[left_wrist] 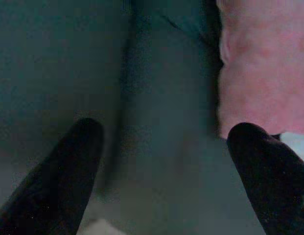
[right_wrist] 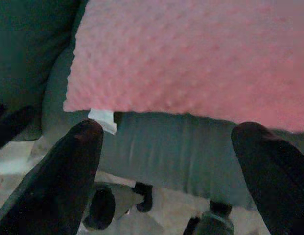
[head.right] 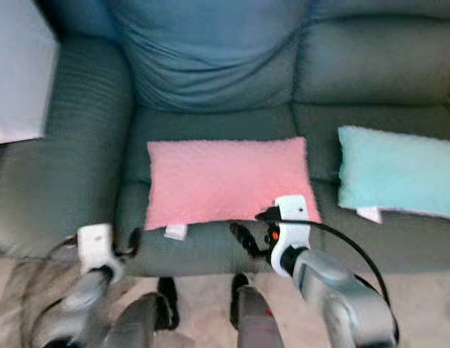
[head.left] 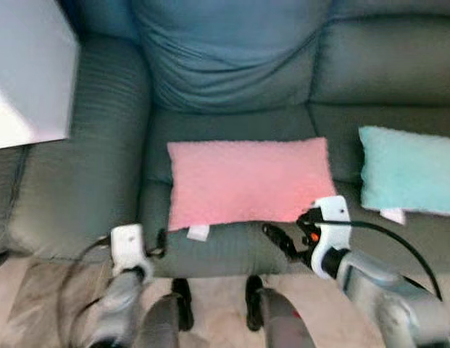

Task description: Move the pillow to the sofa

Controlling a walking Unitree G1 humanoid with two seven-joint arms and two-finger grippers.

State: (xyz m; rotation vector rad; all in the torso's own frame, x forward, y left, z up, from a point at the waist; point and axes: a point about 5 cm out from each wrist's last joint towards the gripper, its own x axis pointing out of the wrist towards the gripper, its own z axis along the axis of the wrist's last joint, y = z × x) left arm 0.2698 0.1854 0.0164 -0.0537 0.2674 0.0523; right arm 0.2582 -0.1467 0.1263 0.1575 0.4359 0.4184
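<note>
- White panel [head.left: 25,72] sits at far left above the sofa armrest [head.left: 72,188]; unclear what it is, not part of the job.
- Left gripper [left_wrist: 161,171] hangs low at the seat's front edge, just beside the pillow's left corner; fingers spread apart, nothing between them, dark sofa fabric and the pillow's edge ahead in the left wrist view.
- Pink pillow [head.left: 248,181] lies flat on the sofa seat cushion [head.left: 232,250], long side across, front edge near the seat's lip; small white tag [head.left: 198,233] hangs off its lower left corner.
- Judgement: the pillow looks already placed on the sofa [head.left: 232,65], so the step in hand is most likely release and pull-back, not a fresh grasp.
- Right gripper [right_wrist: 166,161] is below the pillow's front right edge, fingers wide apart, holding nothing; right wrist view looks down over the seat front at the pink top and front edge.
- To do it well: both arms should draw straight back toward the robot, low and level, so no fingertip snags the nubby fabric or the tag and drags the pillow off the lip.
- Right arm's black cable [head.left: 398,243] loops near the seat; worth keeping clear of the pillow corner.
- Teal pillow [head.left: 409,170] lies on the next seat to the right, apart from the pink one; should be left alone.
</note>
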